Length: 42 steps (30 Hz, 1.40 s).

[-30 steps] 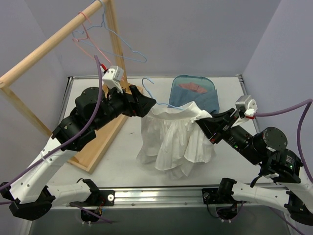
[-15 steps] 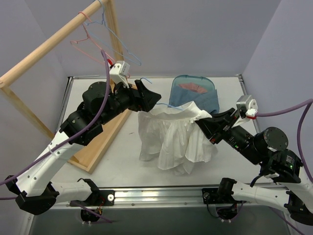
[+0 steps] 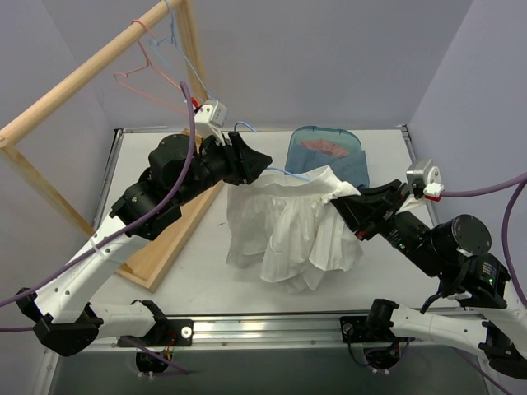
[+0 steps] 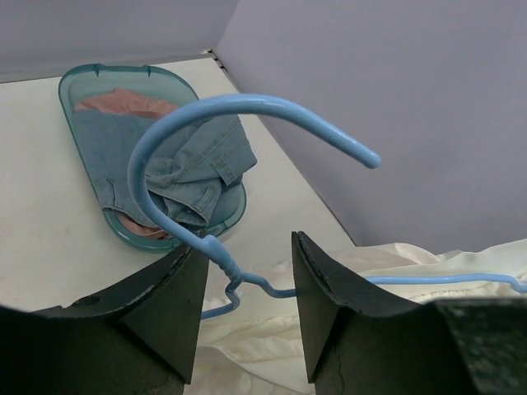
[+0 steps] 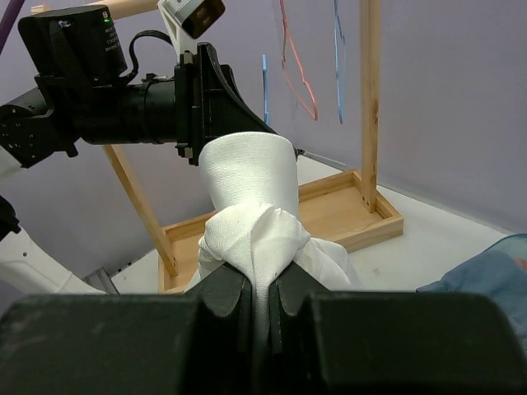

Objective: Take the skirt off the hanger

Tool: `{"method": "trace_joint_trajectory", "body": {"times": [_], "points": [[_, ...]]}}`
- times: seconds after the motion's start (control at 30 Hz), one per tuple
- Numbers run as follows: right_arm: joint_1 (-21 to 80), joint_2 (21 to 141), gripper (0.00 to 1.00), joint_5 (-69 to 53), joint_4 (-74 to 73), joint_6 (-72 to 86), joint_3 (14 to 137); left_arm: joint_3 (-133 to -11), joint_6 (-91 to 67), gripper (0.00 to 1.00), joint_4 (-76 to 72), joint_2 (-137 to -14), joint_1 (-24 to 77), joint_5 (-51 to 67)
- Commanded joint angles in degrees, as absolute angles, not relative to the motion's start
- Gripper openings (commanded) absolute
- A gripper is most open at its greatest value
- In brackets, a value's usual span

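A shallow, translucent teal plastic tray [image 3: 324,129] sits at the far side of the white table [image 3: 206,276], holding folded blue denim jeans [image 4: 198,164] with a pink garment [image 4: 123,103] showing beneath them. The white pleated fabric skirt [image 3: 288,230] hangs just on the near side of this tray, its hem free above the tabletop and its waistband lifted. From above, its raised right corner overlaps the tray's near edge, though whether cloth and tray touch cannot be told. A thin light-blue wire hanger [image 4: 239,100] is threaded through the waistband. Its shoulder wire runs into the cloth and its hook stands free in the air to the left of the tray. The left gripper [image 4: 249,255] reaches in from the tray's left, its two black fingers parted with a clear gap. The hanger's twisted neck stands in that gap, close to one finger, and is not clamped. The right gripper [image 5: 259,300] comes from the near right of the tray and is clenched on a bunched fold of the skirt's waistband, holding that corner up off the table. The white cloth billows above the pinched fingers in its wrist view. A light wooden rack [image 3: 82,70], made of a rail on posts over a flat framed base, stands well to the left of the tray. A pink and a pale blue wire spare hangers [image 3: 148,74] hang from its rail.
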State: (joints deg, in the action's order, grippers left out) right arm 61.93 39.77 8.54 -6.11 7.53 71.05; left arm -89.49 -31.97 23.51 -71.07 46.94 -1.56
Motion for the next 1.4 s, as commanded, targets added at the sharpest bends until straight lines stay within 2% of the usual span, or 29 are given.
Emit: {"method": "trace_joint_trajectory", "body": {"times": [0.0,0.03,0.07,0.1,0.13,0.2,0.23,0.27,0.3,0.37,0.4,0.5,0.67,0.87,1.07,1.2,1.37], "points": [[62.14,38.23,0.0,8.35,3.07,8.35,71.02,-89.56,-32.08,0.5,19.78,-71.01,47.2,-0.09],[62.14,38.06,0.0,8.44,3.08,8.35,70.75,-89.65,-31.99,0.45,19.78,-71.1,47.11,0.0],[62.14,38.06,0.0,8.44,3.08,8.61,70.58,-89.91,-31.91,0.26,19.6,-71.1,47.11,0.0],[62.14,38.06,0.0,8.44,2.55,8.7,70.49,-90.35,-31.56,0.12,19.77,-71.19,46.94,0.0],[62.14,38.67,0.0,8.52,1.85,8.79,70.92,-90.96,-31.29,0.03,20.47,-71.28,46.85,0.0],[62.14,39.81,0.01,9.93,-3.39,9.75,72.06,-93.24,-29.81,0.02,21.61,-71.46,46.76,0.0],[62.14,41.47,0.09,10.45,-5.69,10.19,73.72,-94.21,-29.01,0.02,23.19,-71.54,46.76,-0.26],[62.14,42.44,0.23,10.81,-7.71,11.07,74.7,-95.09,-28.22,0.02,24.07,-71.8,46.76,-0.87],[62.14,43.32,0.43,11.25,-11.82,11.77,75.58,-96.75,-26.39,0.02,24.95,-71.81,46.76,-1.49],[62.14,45.78,0.53,11.08,-16.58,12.91,77.95,-98.25,-23.22,0.02,27.15,-71.98,46.76,-3.59],[62.14,46.31,0.64,10.38,-17.39,14.14,78.22,-99.04,-22.33,0.02,27.77,-71.9,46.76,-4.04],[62.14,46.84,0.76,8.88,-19.33,15.2,77.87,-100.36,-19.08,0.02,30.31,-71.54,46.85,-6.94],[62.14,46.49,0.79,8.88,-20.39,15.64,77.17,-100.9,-15.3,0.02,32.16,-69.96,46.93,-9.75],[62.14,48.78,0.77,9.4,-20.83,15.38,78.13,-101.43,-13.1,0.02,34.19,-68.91,47.02,-11.16],[62.23,52.9,0.65,8.88,-20.04,15.55,79.01,-101.51,-11.87,0.02,35.24,-68.38,47.28,-12.83],[62.31,56.15,0.52,12.91,-19.34,17.92,79.1,-101.51,-11.16,0.02,35.24,-68.2,47.9,-14.32],[64.68,58.62,0.52,21.17,-18.63,19.07,78.75,-101.6,-10.72,0.02,35.51,-68.38,48.25,-14.5]]}}
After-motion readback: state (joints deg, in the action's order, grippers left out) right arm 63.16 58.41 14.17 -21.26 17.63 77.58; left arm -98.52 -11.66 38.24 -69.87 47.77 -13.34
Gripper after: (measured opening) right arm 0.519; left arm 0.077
